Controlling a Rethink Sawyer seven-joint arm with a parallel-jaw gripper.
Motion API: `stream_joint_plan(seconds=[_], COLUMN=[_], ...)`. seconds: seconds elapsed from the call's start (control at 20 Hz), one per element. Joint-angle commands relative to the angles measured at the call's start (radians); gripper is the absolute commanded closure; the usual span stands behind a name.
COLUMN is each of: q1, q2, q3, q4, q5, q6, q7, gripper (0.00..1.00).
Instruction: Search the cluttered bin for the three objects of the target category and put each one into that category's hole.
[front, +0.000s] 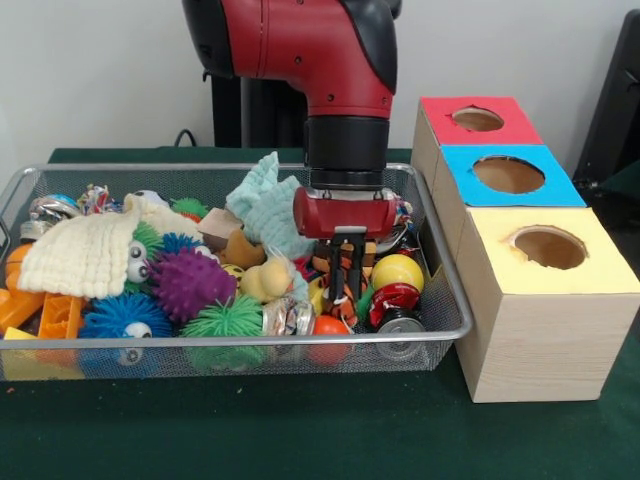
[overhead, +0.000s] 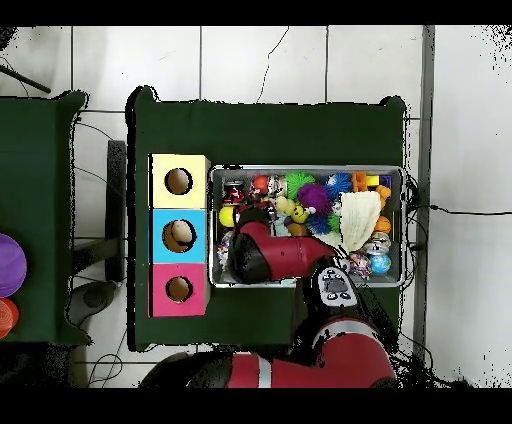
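Note:
The wire mesh bin (front: 230, 341) is full of toys and also shows in the overhead view (overhead: 305, 169). My gripper (front: 346, 285) reaches down into its right part. It is shut on the orange plush with black stripes (front: 322, 264), low among the clutter. The pale yellow plush (front: 266, 280) lies just left of the gripper, and a tan plush (front: 240, 250) lies behind it. The hole in the red-topped box (front: 477, 119) is at the far right, beyond the bin's end (overhead: 179, 289). In the overhead view my arm (overhead: 262, 255) hides the gripper.
The blue-topped (front: 508, 174) hole adjoins the red one, and the yellow-topped hole adjoins the blue one. In the bin lie spiky balls, purple (front: 190, 283), blue (front: 125, 315) and green (front: 228, 320). There is also a cream knitted cloth (front: 85, 255), a teal cloth (front: 265, 205) and a yellow ball (front: 397, 272).

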Motion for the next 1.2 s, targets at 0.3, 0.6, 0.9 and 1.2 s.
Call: stream_joint_plan(seconds=[0.3, 0.6, 0.9, 1.2], q1=[-0.022, -0.018, 0.024, 0.071], q2=[-0.317, -0.32, -0.331, -0.37], q3=[0.119, 0.122, 0.101, 0.061], q4=[0.236, 0.245, 0.243, 0.273], q5=[0.088, 0.1, 0.13, 0.167], q6=[0.338, 0.354, 0.371, 0.374], q7=[0.162, 0.167, 0.181, 0.206], gripper=[1.0, 1.0, 1.0, 1.0])
